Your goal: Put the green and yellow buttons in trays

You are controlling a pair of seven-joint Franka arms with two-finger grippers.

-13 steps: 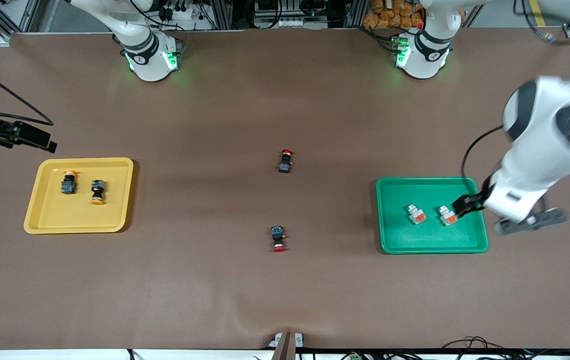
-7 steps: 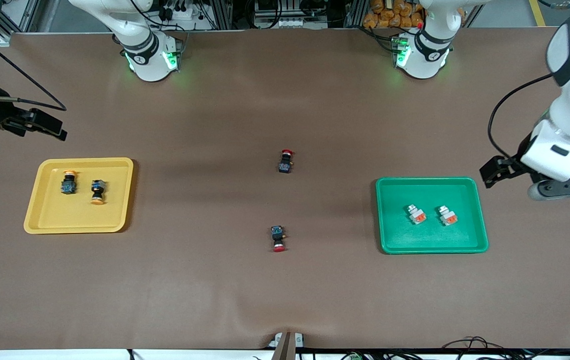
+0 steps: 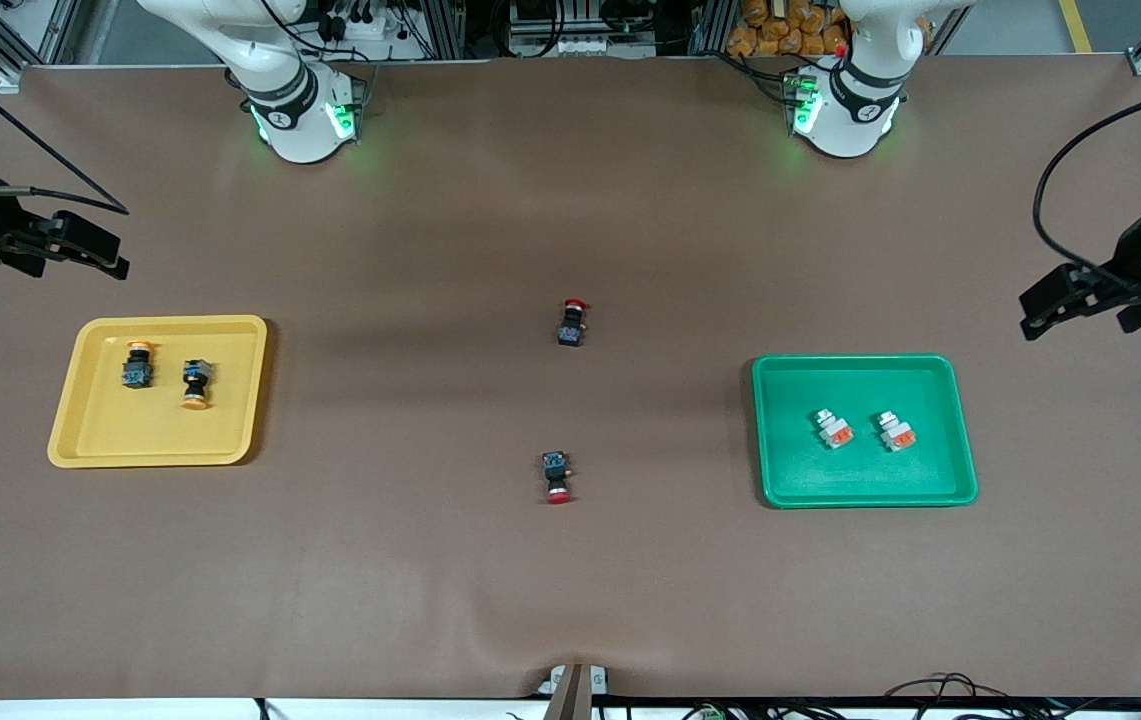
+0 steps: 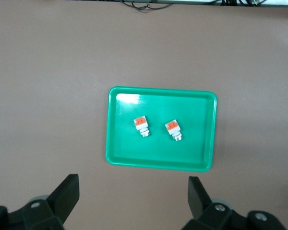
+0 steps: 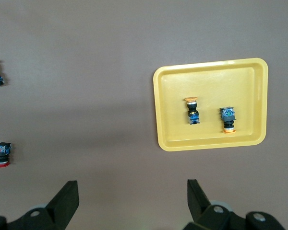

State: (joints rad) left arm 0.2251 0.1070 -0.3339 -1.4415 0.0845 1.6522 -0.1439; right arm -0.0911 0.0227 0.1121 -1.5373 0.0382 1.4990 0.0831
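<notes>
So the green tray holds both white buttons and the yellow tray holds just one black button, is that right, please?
Not quite: the yellow tray holds two black buttons, as the front view shows. The green tray does hold both white buttons.

Two black buttons with orange-yellow caps (image 3: 138, 366) (image 3: 195, 384) are lying in the yellow tray (image 3: 80, 410), two white-grey ones with orange patches (image 3: 834, 429) (image 3: 897, 431) are sitting in the green tray (image 3: 790, 480), all well clear of either gripper's jaws.
</notes>
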